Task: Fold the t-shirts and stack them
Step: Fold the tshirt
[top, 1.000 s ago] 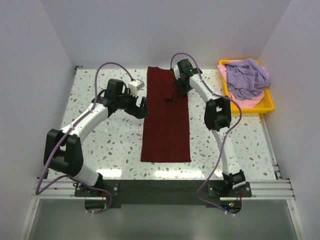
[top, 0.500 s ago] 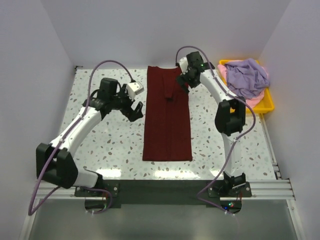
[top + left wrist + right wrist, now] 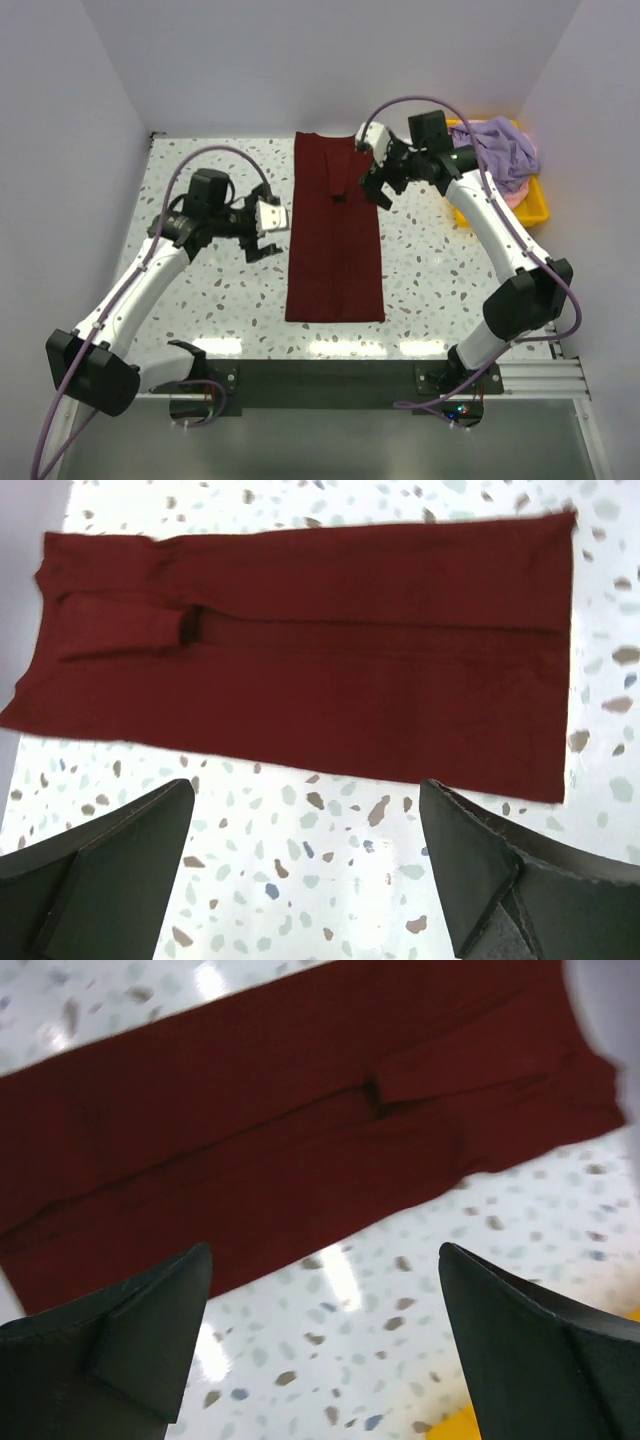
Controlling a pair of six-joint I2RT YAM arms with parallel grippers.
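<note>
Beside the folded maroon t-shirt (image 3: 335, 235), left gripper (image 3: 266, 242) and right gripper (image 3: 376, 192) are hovering wide-jawed, empty; pinching one layer risks undoing folds.

The folded maroon t-shirt (image 3: 335, 235) in the middle is a plain dark red, with its creases a shade deeper. The table (image 3: 200, 320) beneath is white terrazzo, flecked with brown, grey and a few bluish chips. At the far right a yellow tray (image 3: 535, 214) shows a lavender purple t-shirt (image 3: 498, 150) and a pale pink t-shirt (image 3: 518, 196). The left arm (image 3: 140, 295) and right arm (image 3: 500, 235) are white with black joints and purple cables (image 3: 215, 149). The left gripper (image 3: 305, 785) and right gripper (image 3: 325, 1250) show black fingers.
</note>
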